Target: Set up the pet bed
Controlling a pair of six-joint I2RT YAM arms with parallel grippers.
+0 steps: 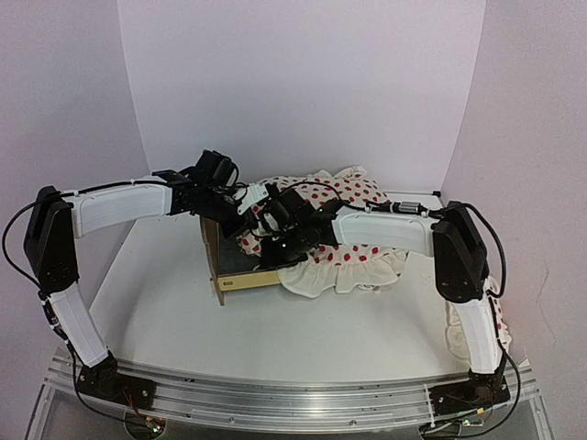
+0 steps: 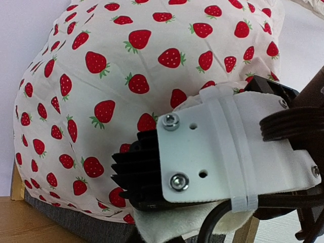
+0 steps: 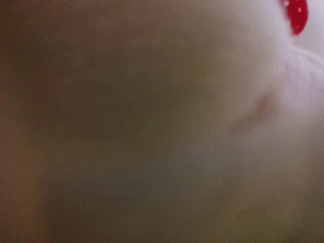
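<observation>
Plywood edged the pet bed (image 1: 246, 283) at mid-table, its low board on the near side. The red-spotted duvet (image 1: 353, 261) was heaped over its far right part and spilled off to the right. Your left gripper (image 1: 243, 213) hung over the bed's far left corner with its fingers closed; whether they pinched cloth could not be told. Your right gripper (image 1: 275, 240) sat low against the duvet above the bed's middle, and its own view was only blur, so you could not tell its fingers' state. Both elbows stood high at the table's sides. The forearms reached inward and nearly met over the bed.
</observation>
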